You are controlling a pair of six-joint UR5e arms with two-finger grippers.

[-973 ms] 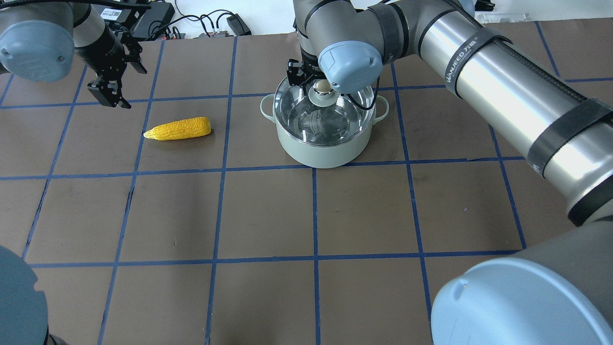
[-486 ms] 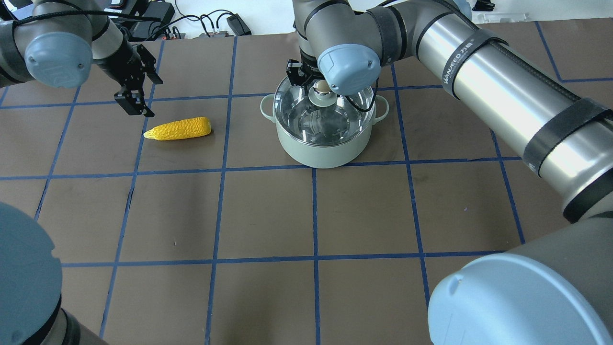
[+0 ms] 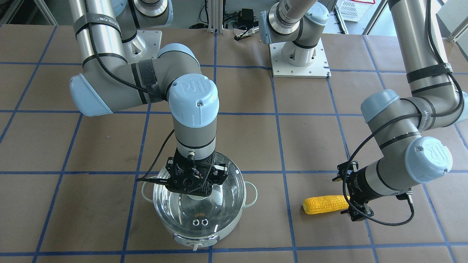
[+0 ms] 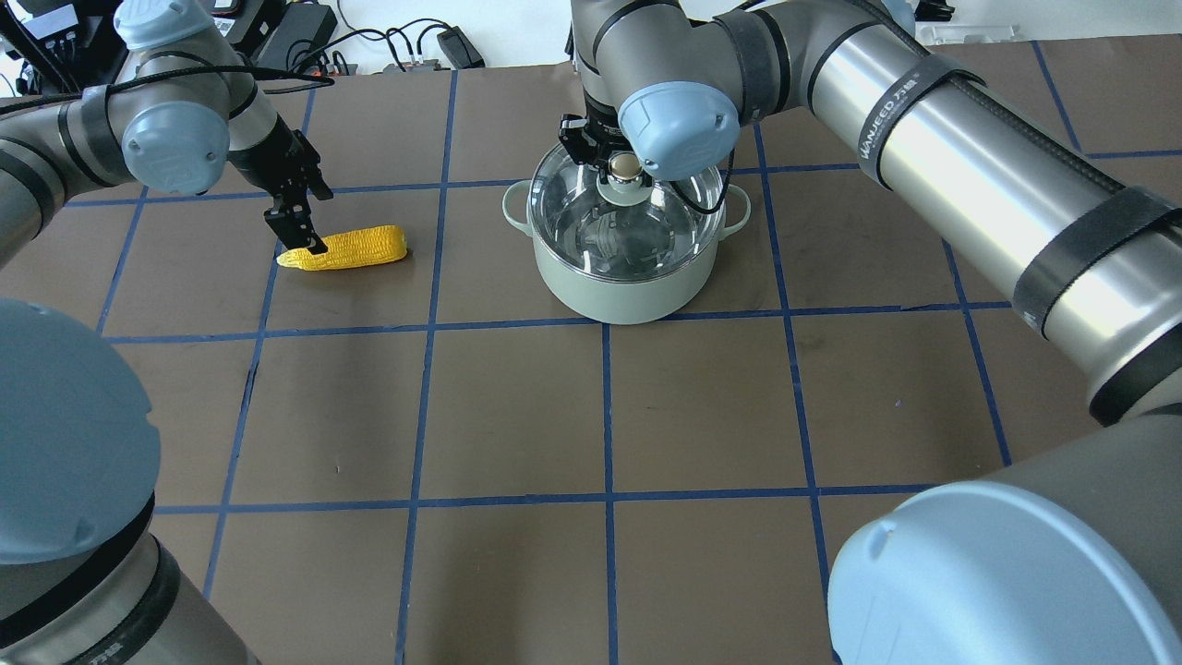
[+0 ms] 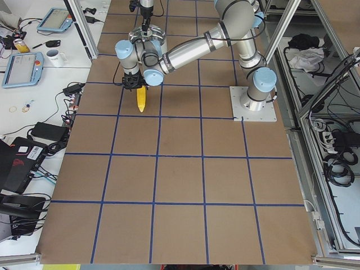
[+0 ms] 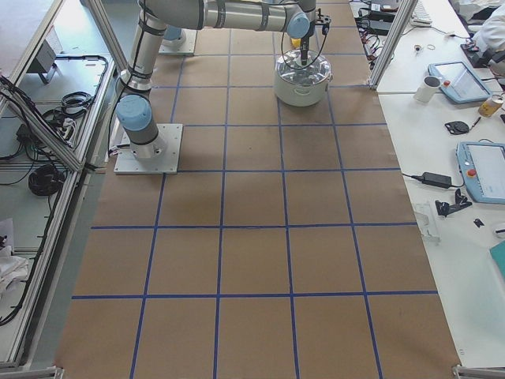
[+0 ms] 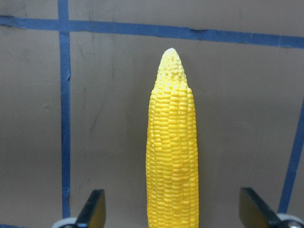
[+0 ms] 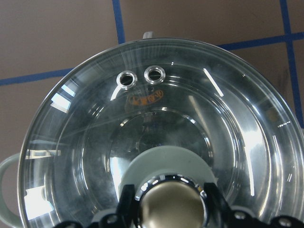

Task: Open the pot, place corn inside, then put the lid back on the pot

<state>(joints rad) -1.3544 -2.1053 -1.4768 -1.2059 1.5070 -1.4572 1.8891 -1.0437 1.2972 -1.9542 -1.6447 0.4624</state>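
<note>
Robot arms [image 3: 190, 109] are standing bolted to a tape-gridded table [image 4: 517, 416] in a robotics lab. Teach pendants [image 6: 483, 170] and cables [image 5: 22, 216] are lying alongside.

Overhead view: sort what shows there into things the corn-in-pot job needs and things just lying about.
Job: pot, lid, corn, left gripper (open at the corn), right gripper (shut on the lid).

Lying about: cables and power adapter beyond the table's far edge.

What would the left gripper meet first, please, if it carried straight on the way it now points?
Most likely the corn: the open left gripper points down with the cob between its fingers. The table follows just beneath; exact height is unclear.
</note>
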